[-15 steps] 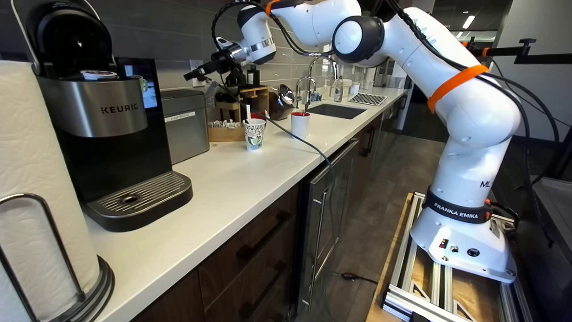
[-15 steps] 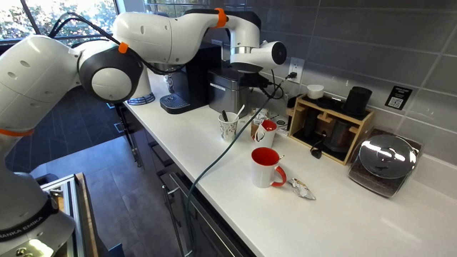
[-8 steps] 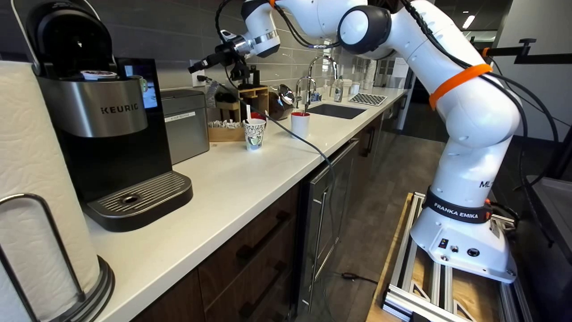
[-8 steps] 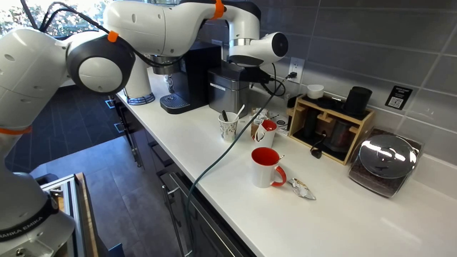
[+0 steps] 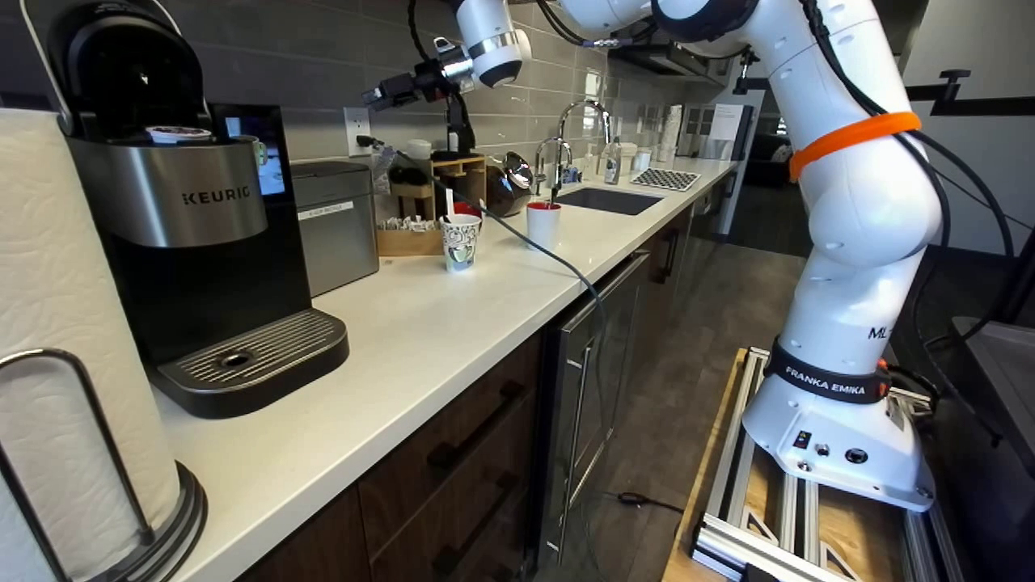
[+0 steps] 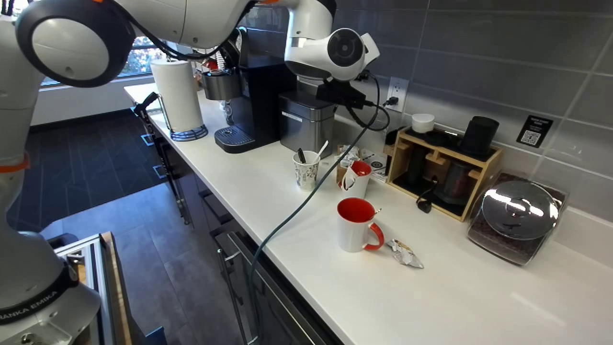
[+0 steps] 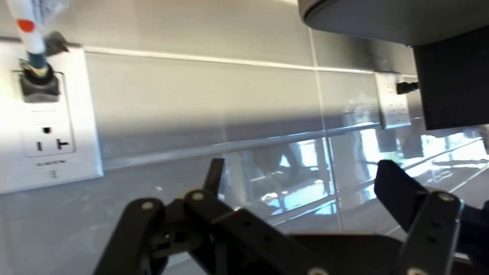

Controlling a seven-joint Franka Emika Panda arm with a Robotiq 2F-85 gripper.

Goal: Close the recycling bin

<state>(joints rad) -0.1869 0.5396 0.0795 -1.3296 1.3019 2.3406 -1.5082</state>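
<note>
The recycling bin is a silver-grey box with a pale label. It stands on the counter beside the coffee machine and shows in both exterior views (image 5: 335, 234) (image 6: 306, 127). Its top looks flat, with the lid down. In the wrist view, which stands upside down, the bin's grey top (image 7: 363, 23) shows at the upper right. My gripper (image 5: 380, 95) is above the bin and to its right in that exterior view, apart from it. In the wrist view the gripper (image 7: 301, 175) has its fingers wide apart with only tiled wall between them. Its fingertips are hidden in an exterior view.
The coffee machine (image 5: 162, 283) stands beside the bin. A plugged outlet (image 6: 397, 93) is on the wall, with a cable (image 6: 297, 211) crossing the counter. A paper cup (image 6: 306, 172), a red-lined mug (image 6: 351, 235) and a wooden rack (image 6: 397, 163) stand nearby.
The arm has risen and drawn back. The gripper has moved up and right in an exterior view, away from the bin, uncovering the wall outlet. The bin has not visibly moved.
</note>
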